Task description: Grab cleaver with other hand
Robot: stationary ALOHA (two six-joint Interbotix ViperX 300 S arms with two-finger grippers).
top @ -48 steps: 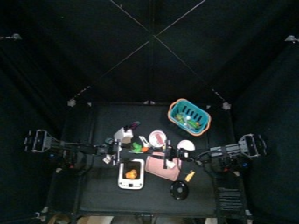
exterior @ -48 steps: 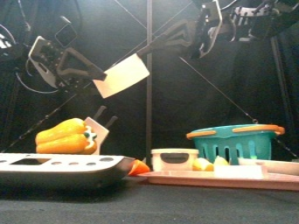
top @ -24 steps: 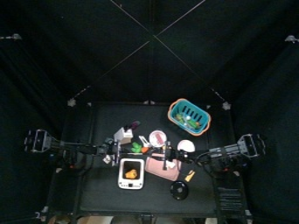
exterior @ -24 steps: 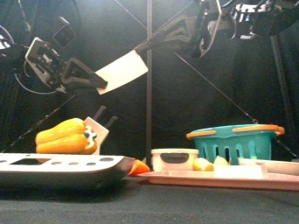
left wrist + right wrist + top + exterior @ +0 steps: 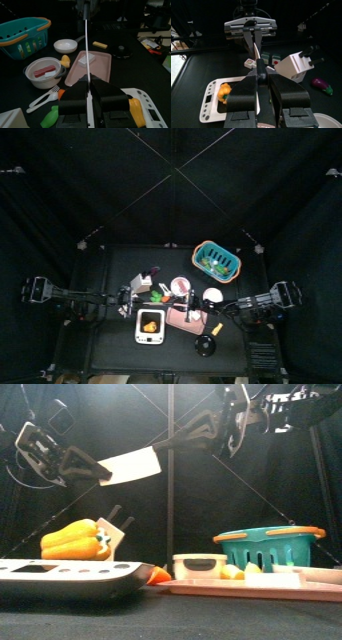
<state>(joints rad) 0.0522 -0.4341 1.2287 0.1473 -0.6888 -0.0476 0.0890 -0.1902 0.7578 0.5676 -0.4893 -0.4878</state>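
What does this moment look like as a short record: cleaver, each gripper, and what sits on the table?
cleaver: held in the air above the table, blade toward the left arm, handle toward the right arm
left gripper: closed on the blade end
right gripper: closed on the handle
handover: both grippers on the cleaver
table: teal basket, yellow pepper on a scale, pink tray, knife block

One cleaver point(image 5: 131, 466), one basket point(image 5: 271, 544), one scale point(image 5: 70, 576)
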